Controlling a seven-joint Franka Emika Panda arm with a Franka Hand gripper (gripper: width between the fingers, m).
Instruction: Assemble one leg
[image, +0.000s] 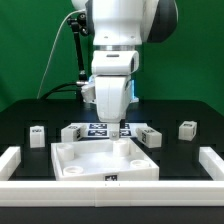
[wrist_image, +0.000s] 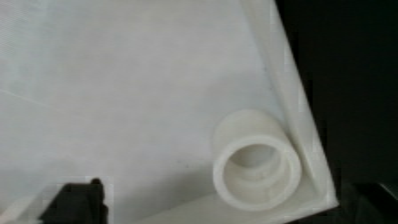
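Several legs lie on the black table in the exterior view: one at the far left (image: 37, 135), one beside the marker board (image: 71, 131), one right of the gripper (image: 148, 136) and one at the far right (image: 187, 129). The large white tray-like piece (image: 100, 160) lies in front. My gripper (image: 120, 127) hangs over the tray's far edge, between the marker board and the third leg. In the wrist view the gripper (wrist_image: 221, 205) is open and empty above the tray (wrist_image: 125, 90), near a round socket (wrist_image: 254, 162). Two dark fingertips show.
The marker board (image: 98, 128) lies flat behind the tray. White rails border the table at the exterior view's left (image: 10, 160), right (image: 212, 165) and front (image: 110, 190). A green backdrop stands behind the arm.
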